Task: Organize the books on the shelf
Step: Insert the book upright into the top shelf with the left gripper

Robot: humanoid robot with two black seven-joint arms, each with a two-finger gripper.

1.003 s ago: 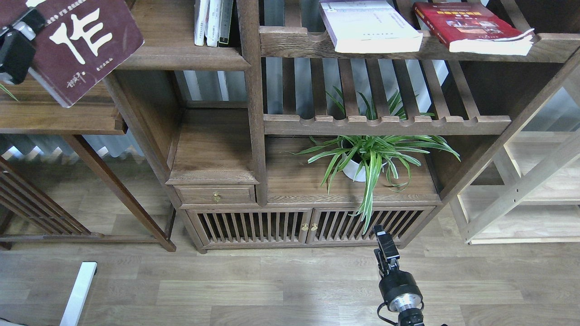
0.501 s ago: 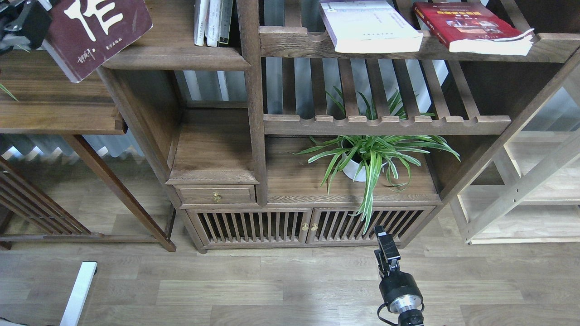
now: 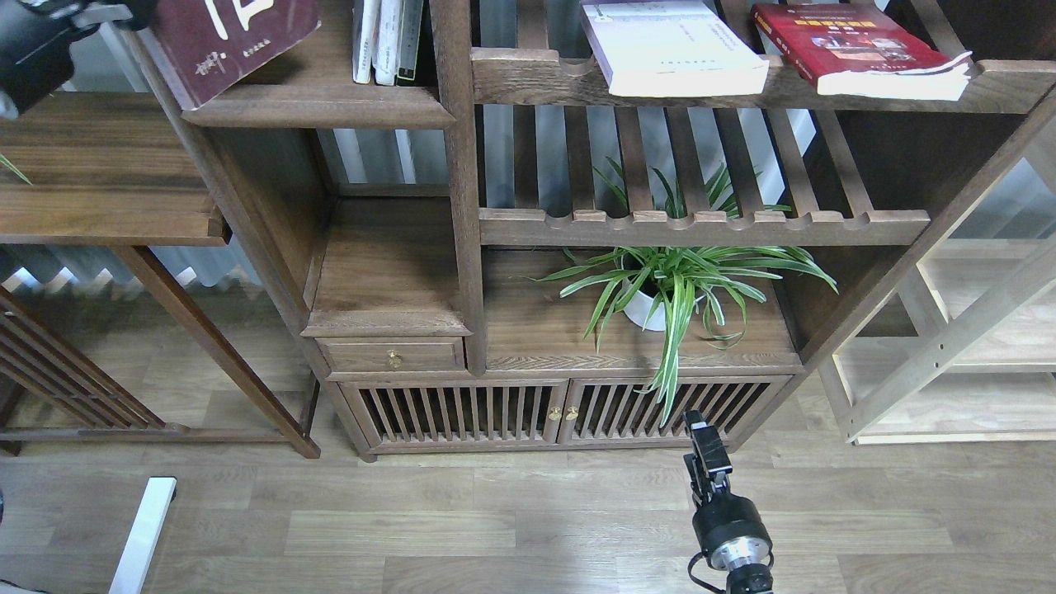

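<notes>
My left gripper (image 3: 115, 10) is at the top left edge of the head view, shut on the left side of the maroon book (image 3: 235, 41) with white Chinese characters. The book is tilted, its lower corner over the left end of the solid dark-brown plank shelf (image 3: 330, 106); its top is cut off by the frame. The thick white-lavender book (image 3: 672, 49) and the red book (image 3: 858, 49) with cover photos lie flat on the upper slatted shelf (image 3: 536, 78) to the right. My right gripper (image 3: 705, 450) hangs low over the floor, dark and end-on.
Thin white-spined and dark-spined books (image 3: 388, 41) stand at the plank shelf's right end, against an upright post (image 3: 458, 165). A potted spider plant (image 3: 668, 285) sits on the cabinet top. A side table (image 3: 99, 206) stands at the left.
My left gripper has carried the maroon book up and to the right, from beside the cabinet to over the plank shelf's left end. The right arm has not moved.
</notes>
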